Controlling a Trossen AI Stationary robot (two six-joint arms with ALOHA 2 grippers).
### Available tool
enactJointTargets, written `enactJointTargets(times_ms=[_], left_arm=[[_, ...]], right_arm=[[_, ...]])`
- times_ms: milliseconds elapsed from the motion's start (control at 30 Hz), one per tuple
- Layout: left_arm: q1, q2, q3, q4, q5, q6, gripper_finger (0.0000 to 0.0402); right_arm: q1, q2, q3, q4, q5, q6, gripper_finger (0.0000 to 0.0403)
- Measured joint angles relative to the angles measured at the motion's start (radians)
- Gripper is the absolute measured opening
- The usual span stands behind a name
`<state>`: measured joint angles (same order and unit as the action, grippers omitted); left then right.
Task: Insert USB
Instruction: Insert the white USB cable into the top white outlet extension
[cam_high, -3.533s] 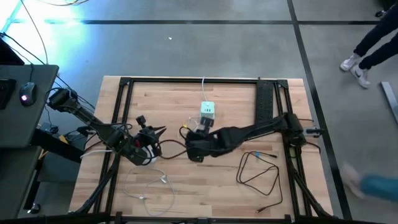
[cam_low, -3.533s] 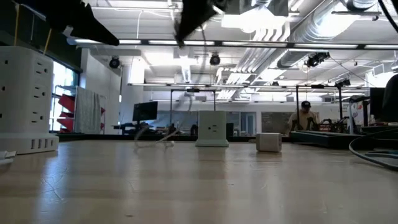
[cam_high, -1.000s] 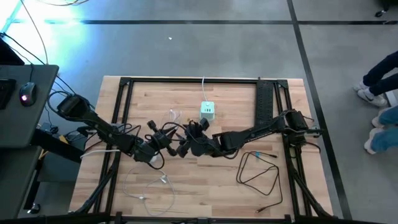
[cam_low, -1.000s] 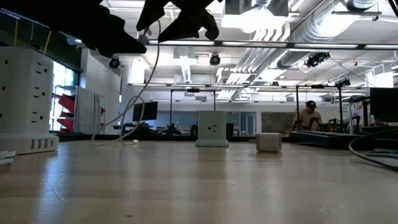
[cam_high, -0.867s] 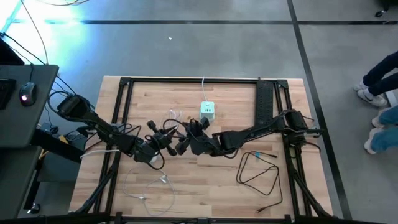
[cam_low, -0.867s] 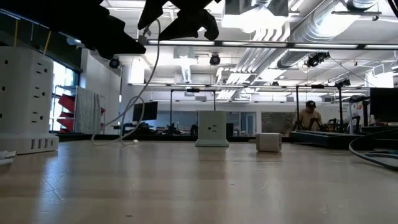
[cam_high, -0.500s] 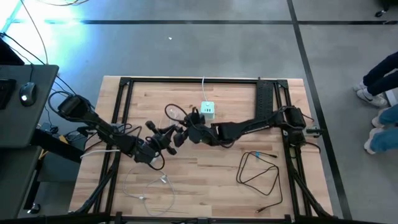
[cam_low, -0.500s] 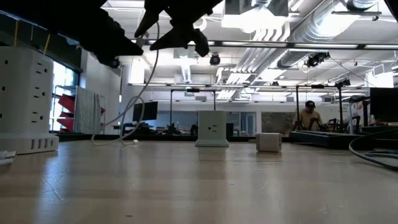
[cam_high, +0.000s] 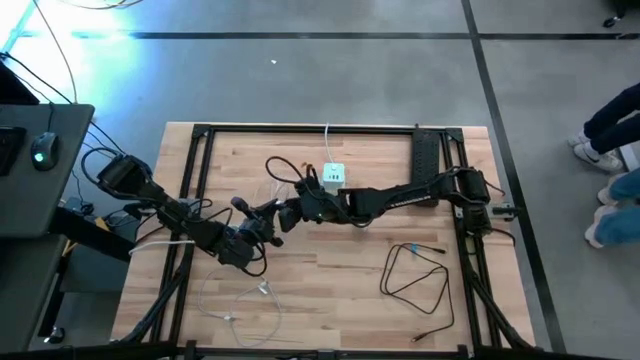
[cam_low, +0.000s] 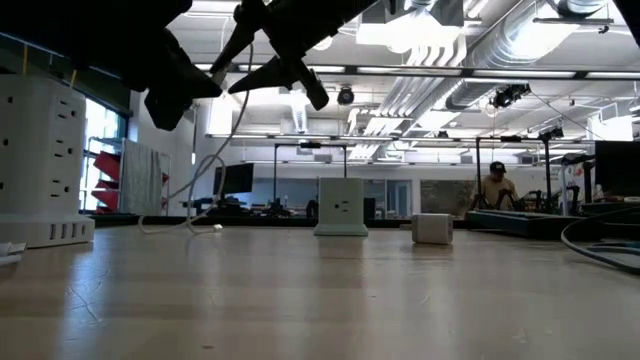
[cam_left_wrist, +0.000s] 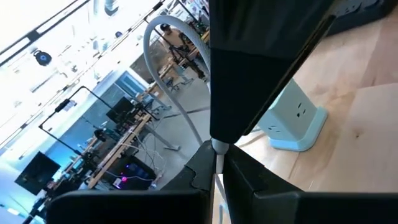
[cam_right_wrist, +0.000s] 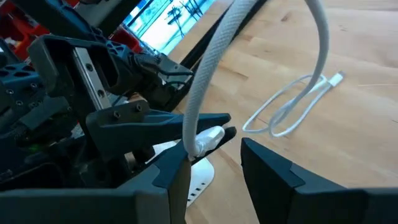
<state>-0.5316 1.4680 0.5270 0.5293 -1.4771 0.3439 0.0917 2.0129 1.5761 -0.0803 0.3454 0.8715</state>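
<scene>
Mid-table, above the wood: left gripper (cam_right_wrist: 211, 134) pinched shut on the white USB cable's plug (cam_right_wrist: 210, 136). Right gripper (cam_right_wrist: 214, 165) straddling the same plug, fingers part-open, closing, nothing gripped yet. Best to clamp squarely on the plug body before any release, keeping the plug level. Just beyond, white power cube (cam_high: 333, 177) waiting. Cable slack looped toward the far edge.

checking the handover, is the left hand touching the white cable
Touching. In the right wrist view the left hand is pinched shut on the white cable's plug.
</scene>
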Motion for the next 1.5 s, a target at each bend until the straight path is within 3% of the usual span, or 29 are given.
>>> enactJointTargets(times_ms=[667, 1033, 1233, 1500], left_arm=[[-0.009, 0.025, 0.000, -0.009, -0.013, 0.054, 0.0000], [-0.009, 0.026, 0.000, -0.012, -0.010, 0.061, 0.0000], [-0.009, 0.027, 0.000, -0.012, -0.013, 0.060, 0.0001], [-0.022, 0.027, 0.000, -0.006, 0.157, 0.059, 0.0036]], right_arm=[[-0.022, 0.000, -0.001, 0.033, -0.040, 0.071, 0.0118], [-0.025, 0.000, -0.001, 0.027, -0.082, 0.047, 0.0012], [-0.025, 0.000, -0.001, 0.019, -0.106, -0.010, 0.0002], [-0.021, -0.044, -0.001, -0.169, -0.116, -0.122, 0.0000]])
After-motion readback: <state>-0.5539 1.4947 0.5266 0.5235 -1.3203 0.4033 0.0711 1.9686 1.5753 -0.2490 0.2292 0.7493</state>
